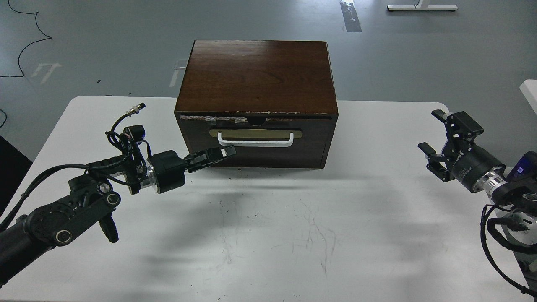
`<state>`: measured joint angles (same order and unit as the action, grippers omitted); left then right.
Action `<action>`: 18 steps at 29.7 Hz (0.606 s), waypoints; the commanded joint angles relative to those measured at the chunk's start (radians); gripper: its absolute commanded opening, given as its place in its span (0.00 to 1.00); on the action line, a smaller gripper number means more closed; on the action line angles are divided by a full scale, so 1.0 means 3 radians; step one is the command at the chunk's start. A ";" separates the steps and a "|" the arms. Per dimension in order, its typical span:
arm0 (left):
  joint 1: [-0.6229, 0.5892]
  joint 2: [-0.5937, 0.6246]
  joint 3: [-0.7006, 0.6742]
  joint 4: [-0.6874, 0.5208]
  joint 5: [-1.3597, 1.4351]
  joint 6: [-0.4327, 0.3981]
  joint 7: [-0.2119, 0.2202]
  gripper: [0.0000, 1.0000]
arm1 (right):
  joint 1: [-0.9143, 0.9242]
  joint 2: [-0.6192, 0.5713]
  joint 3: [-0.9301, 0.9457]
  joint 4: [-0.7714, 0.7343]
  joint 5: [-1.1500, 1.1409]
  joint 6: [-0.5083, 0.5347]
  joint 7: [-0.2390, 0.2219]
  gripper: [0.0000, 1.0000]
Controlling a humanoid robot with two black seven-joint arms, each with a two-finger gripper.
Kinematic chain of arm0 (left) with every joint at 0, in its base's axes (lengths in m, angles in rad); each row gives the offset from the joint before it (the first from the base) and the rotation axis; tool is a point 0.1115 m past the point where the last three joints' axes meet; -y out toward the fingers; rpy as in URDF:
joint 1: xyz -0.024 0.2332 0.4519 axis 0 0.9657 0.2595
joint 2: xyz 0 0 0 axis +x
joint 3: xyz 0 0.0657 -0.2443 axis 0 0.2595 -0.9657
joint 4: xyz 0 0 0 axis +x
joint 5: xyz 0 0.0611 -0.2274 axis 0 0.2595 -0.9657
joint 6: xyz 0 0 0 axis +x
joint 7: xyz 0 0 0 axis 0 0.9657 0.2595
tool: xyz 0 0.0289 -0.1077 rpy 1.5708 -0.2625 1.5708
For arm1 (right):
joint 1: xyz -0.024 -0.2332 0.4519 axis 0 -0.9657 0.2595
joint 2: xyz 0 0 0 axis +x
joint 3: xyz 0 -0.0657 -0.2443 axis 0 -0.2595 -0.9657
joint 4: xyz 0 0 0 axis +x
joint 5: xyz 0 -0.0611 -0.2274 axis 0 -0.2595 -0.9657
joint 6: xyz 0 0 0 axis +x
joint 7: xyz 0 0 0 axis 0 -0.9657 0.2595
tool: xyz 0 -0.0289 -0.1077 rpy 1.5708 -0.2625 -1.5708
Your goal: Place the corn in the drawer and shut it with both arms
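Observation:
The dark brown drawer (256, 144) sits flush in the front of the wooden cabinet (256, 75), closed, with its white bar handle (255, 142) on a tan plate. The corn is out of view. My left gripper (226, 152) is shut, its tip against the drawer front just below the handle's left end. My right gripper (431, 131) is open and empty, well to the right of the cabinet above the table.
The cabinet stands at the back middle of the white table (268, 218). The table's right edge lies near my right arm. Grey floor with a black cable (25, 46) lies behind.

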<state>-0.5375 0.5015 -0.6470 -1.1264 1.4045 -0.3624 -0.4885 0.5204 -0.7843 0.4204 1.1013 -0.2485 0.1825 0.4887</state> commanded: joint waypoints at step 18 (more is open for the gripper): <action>-0.0008 0.0066 0.0004 -0.0121 -0.0013 -0.0421 -0.0001 0.00 | 0.0004 -0.0004 0.0005 0.0000 0.0005 0.0000 0.0000 1.00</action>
<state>-0.5450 0.5038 -0.6483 -1.1349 1.4009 -0.4633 -0.4885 0.5215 -0.7854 0.4216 1.1016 -0.2485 0.1825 0.4887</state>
